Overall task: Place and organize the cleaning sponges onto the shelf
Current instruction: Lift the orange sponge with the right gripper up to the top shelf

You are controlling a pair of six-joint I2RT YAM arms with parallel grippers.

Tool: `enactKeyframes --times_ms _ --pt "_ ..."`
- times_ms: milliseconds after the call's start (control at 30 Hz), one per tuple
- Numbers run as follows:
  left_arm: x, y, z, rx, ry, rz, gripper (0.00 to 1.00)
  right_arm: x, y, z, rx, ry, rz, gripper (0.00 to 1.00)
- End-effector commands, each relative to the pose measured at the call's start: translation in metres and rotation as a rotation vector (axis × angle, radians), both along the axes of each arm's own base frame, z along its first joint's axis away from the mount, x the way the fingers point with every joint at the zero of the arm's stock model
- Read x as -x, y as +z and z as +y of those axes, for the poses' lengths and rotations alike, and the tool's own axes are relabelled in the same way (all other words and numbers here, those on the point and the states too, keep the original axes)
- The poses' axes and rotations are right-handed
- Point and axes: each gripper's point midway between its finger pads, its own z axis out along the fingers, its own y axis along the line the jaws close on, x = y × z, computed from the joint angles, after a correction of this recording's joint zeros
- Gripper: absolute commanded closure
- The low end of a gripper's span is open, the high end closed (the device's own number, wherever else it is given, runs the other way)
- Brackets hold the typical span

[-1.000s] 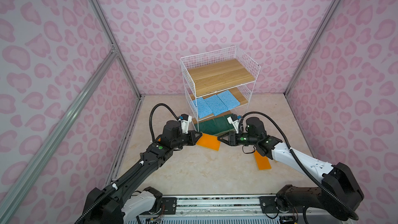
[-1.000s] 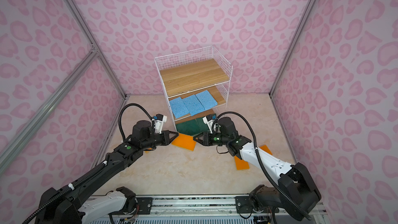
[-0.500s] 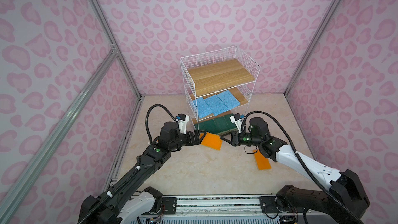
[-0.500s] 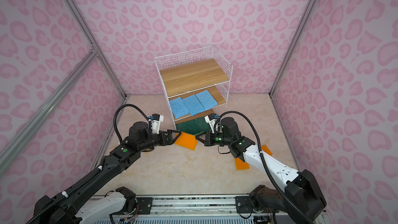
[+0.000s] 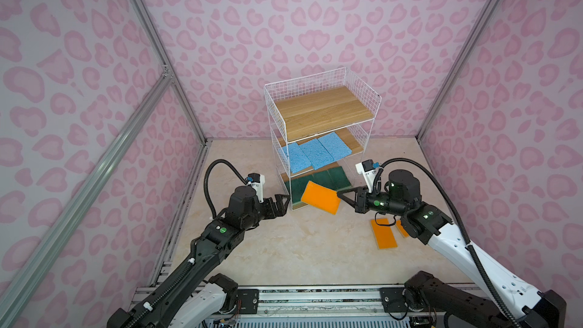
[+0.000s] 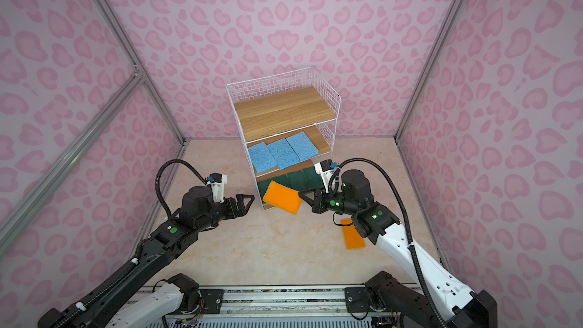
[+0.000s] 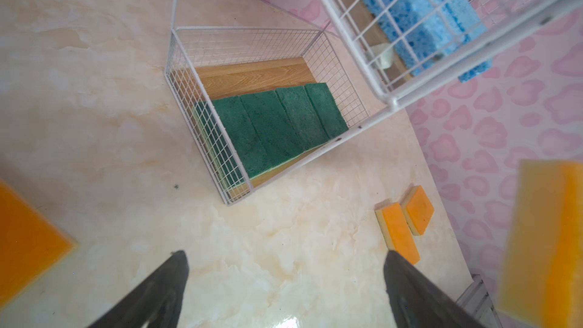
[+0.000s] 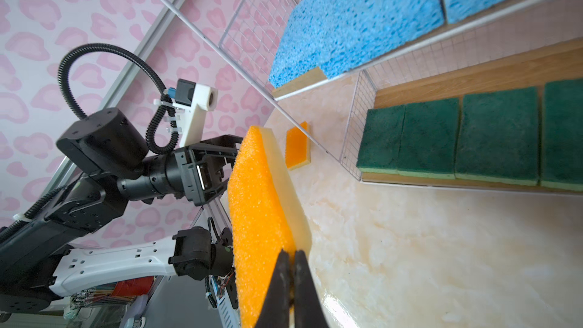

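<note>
White-wire shelf [image 5: 321, 112] holds sorted colours: top board bare, three blue sponges [image 5: 315, 154] on middle board, four green sponges [image 5: 328, 178] in a row on bottom board. Orange sponge [image 5: 320, 197] hangs tilted before the bottom tier, pinched at one end by closed right gripper [image 5: 340, 196]; likely bound for the bare top. Left gripper [image 5: 284, 205] gapes wide, empty, just beside it. Three orange spares [image 5: 383, 233] lie on floor [image 5: 284, 247].
</note>
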Motion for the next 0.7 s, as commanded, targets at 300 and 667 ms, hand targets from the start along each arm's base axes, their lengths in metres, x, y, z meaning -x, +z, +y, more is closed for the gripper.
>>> enactKeyframes --times_ms 300,667 --pt "-0.001 -0.014 0.026 -0.02 0.134 0.028 0.02 -0.007 0.07 -0.011 0.027 -0.085 -0.115 1.0" --pt "0.001 -0.038 0.034 -0.018 0.156 0.056 0.03 -0.029 0.138 -0.011 0.081 -0.203 -0.233 1.0"
